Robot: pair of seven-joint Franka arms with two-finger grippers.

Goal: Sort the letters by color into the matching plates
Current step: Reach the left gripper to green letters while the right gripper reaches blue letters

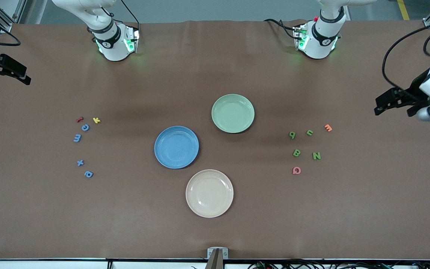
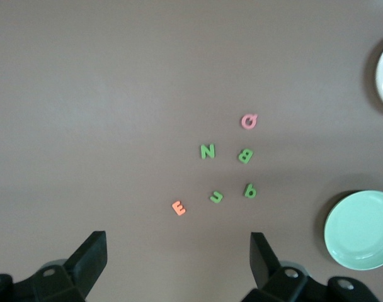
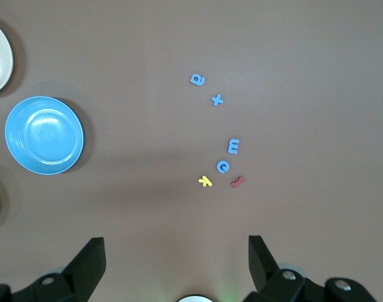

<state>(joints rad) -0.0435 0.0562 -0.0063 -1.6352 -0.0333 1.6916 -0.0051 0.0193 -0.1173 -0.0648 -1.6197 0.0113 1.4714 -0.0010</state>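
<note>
Brown matte tabletop (image 1: 215, 67) fills all views, both arms at its ends, the left moving and the right nearly still. Three round shallow plates sit mid-table: medium blue plate (image 1: 176, 147), pale mint green plate (image 1: 233, 113) farther from the front camera, cream plate (image 1: 209, 193) nearest to it. Toward the right arm's end lie four small chunky blue letters, c (image 1: 85, 127), m (image 1: 77, 138), x (image 1: 80, 162), a (image 1: 89, 174), plus a red letter (image 1: 80, 119) and a yellow k (image 1: 96, 120). Toward the left arm's end lie four small green letters, q (image 1: 292, 135), u (image 1: 309, 132), B (image 1: 296, 152), N (image 1: 316, 155), plus an orange E (image 1: 328, 128) and a pink Q (image 1: 296, 170). No letter is on a plate. Front view shows the whole layout; the left wrist view shows only the green cluster and parts of the mint and cream plates, while the right wrist view shows the blue cluster, the whole blue plate and slivers of the other two. Left gripper (image 2: 179, 258) hangs over bare table near the green group, fingers spread wide, holding nothing. Right gripper (image 3: 177, 261) hangs over bare table near the blue group, fingers likewise spread wide, touching nothing.
</note>
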